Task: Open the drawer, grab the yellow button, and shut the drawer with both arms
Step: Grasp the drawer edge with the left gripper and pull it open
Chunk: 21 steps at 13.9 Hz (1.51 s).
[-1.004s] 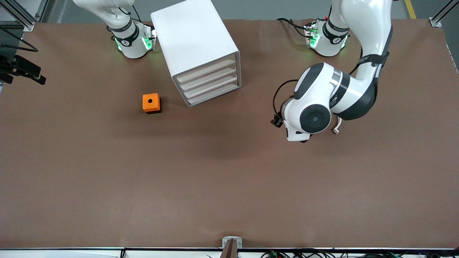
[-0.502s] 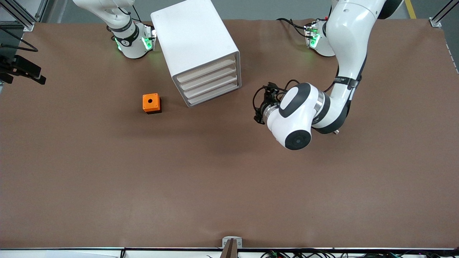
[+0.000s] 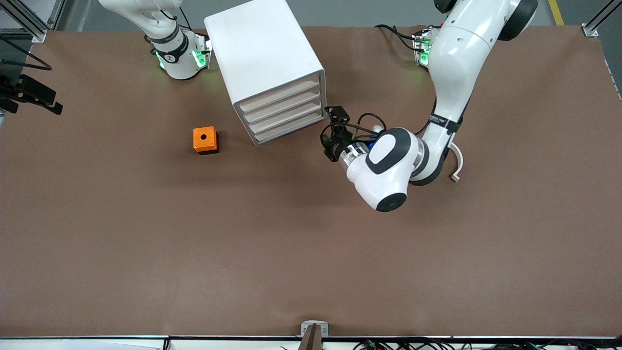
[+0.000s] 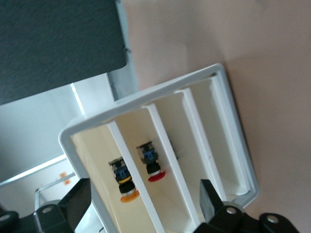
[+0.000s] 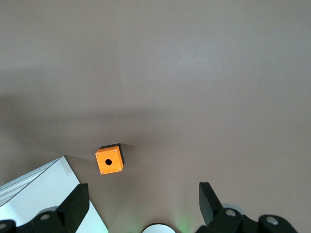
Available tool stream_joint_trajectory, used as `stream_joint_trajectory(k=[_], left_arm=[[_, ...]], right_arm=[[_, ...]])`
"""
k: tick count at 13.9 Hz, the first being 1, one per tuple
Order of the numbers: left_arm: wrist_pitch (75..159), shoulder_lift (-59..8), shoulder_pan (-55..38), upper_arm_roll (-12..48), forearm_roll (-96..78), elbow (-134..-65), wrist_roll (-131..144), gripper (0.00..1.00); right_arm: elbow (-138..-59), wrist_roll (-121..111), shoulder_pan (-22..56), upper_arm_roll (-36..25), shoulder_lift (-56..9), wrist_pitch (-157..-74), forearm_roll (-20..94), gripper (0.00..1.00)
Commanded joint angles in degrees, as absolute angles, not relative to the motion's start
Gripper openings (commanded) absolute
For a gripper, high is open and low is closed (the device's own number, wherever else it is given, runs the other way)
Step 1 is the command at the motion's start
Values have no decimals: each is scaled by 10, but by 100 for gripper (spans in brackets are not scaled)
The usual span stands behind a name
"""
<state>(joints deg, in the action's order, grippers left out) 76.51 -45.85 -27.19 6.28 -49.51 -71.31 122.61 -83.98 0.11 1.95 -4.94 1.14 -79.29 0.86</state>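
Cabinet (image 3: 266,68), white with four drawers, stood on the brown tabletop (image 3: 311,253) near the right arm's base, all compartments open in the front view. Left pincer (image 3: 332,130) was held well above the tabletop just beside the cabinet's drawer face, toward the left arm's end of the tabletop; its two black fingers (image 4: 73,206) stood spread wide apart with nothing between them in the left wrist view. That view looked into the cabinet's compartments: the button (image 4: 124,180) with an orange cap and dark body lay in one compartment, and a second part with a red cap (image 4: 150,162) lay in the next one beside it. Right pincer (image 5: 141,206) was held high over the tabletop, released, fingers spread and empty; right arm waited near its base. Orange cube with a round hole (image 3: 205,140) sat on the tabletop beside the cabinet, toward the right arm's end.
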Motion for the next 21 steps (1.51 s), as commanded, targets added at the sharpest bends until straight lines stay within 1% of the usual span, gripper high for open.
stream_joint_trajectory(k=[1, 3, 4, 6, 10, 14, 16, 21], left_arm=[[752, -481, -278, 62, -532, -693, 1246, 75], [744, -487, -283, 68, -556, -694, 1258, 62], [742, -490, -286, 69, -558, -697, 1266, 57], [741, -494, -294, 70, -559, -701, 1274, 51], [723, -515, -314, 71, -562, -704, 1288, 50], [691, -523, -324, 71, -597, -711, 1291, 50], [688, -529, -331, 71, -609, -711, 1295, 50], [688, -536, -344, 70, -612, -711, 1316, 49]], right_arm=[[-851, -3, 11, -43, 25, -796, 9, 100], [-843, 3, 11, -43, 21, -796, 8, 100], [-843, 4, 11, -43, 18, -797, 9, 100], [-842, 4, 13, -43, 10, -800, 4, 100], [-842, -4, 9, -44, -8, -802, 2, 100], [-842, -4, 11, -44, -27, -825, 0, 100], [-842, -5, 10, -44, -55, -847, 2, 100], [-842, -15, 5, -44, -85, -854, -5, 100]])
